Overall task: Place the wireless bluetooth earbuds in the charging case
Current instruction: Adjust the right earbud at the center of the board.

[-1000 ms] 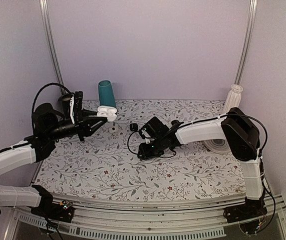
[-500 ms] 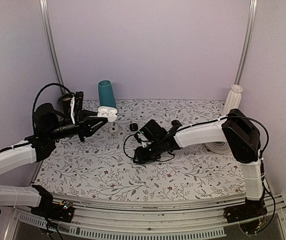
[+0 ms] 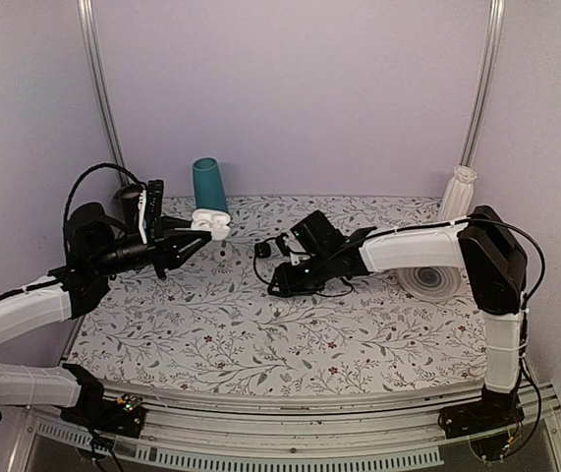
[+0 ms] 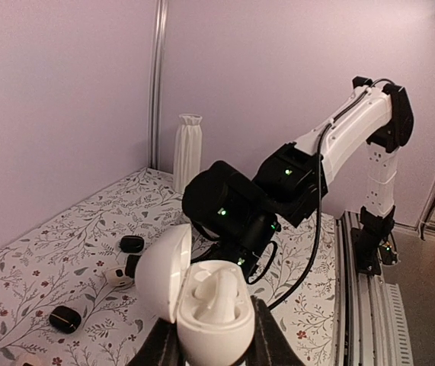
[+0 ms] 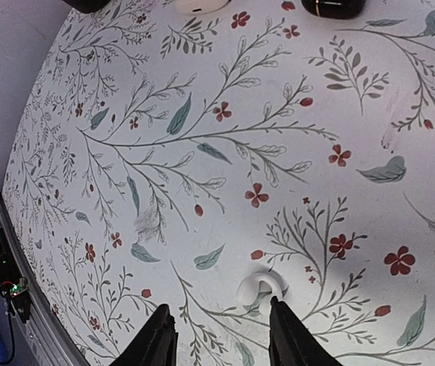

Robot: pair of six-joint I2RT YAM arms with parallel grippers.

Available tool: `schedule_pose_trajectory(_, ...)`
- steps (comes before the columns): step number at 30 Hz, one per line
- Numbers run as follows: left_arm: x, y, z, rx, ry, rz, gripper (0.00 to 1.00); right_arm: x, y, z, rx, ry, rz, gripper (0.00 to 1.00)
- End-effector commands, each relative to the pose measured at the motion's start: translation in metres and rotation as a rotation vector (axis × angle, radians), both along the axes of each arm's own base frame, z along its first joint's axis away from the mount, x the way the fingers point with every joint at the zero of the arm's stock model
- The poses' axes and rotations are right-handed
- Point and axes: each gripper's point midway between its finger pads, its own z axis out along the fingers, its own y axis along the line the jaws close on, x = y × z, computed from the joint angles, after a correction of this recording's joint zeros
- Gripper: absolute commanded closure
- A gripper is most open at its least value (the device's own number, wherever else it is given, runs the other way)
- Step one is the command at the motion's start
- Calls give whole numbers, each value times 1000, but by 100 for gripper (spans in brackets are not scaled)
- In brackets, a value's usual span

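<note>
Left gripper [image 3: 201, 230] is clamped on the charging case [image 4: 215, 313] and holds it up off the floral table [image 3: 221, 334] with the lid hinged open. The seated earbud [image 4: 219, 293] sits in one well of the case. I can't tell from the left wrist view whether the second well is filled. The loose earbud [image 5: 261, 288] lies on the table, right of the case and below its level, just ahead of the right gripper [image 5: 223, 334]. That gripper is low over the cloth with its jaws apart and nothing between them. The bud is nearer one fingertip [image 5: 287, 324], but I can't tell if it touches. A teal cup [image 3: 209, 185] stands just behind the case. A black lump [image 3: 262, 250] lies on the table right of the case, between it and the right gripper. A white round dark-centred piece [image 4: 116, 276] lies near another black lump [image 4: 132, 244], beyond the case in the left wrist view. A white vase [image 3: 459, 192] stands well right of the case by the back wall.
</note>
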Motion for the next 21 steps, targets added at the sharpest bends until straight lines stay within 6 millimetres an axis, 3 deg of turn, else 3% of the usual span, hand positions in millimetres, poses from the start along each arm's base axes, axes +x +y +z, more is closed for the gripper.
schedule_pose_trajectory(1, 1, 2, -1, -8, 2, -4, 100, 13, 2, 0, 18, -7, 33, 58)
schedule_pose_trajectory(6, 1, 2, -1, -8, -1, -1, 100, 20, 8, -17, -8, 5, 47, 58)
schedule_pose_trajectory(11, 0, 3, 0, -9, -3, 0, 100, 33, -6, -34, -83, -21, -11, 63)
schedule_pose_trajectory(21, 0, 2, 0, -9, -3, -1, 100, 26, -18, -48, -146, -69, 42, 65)
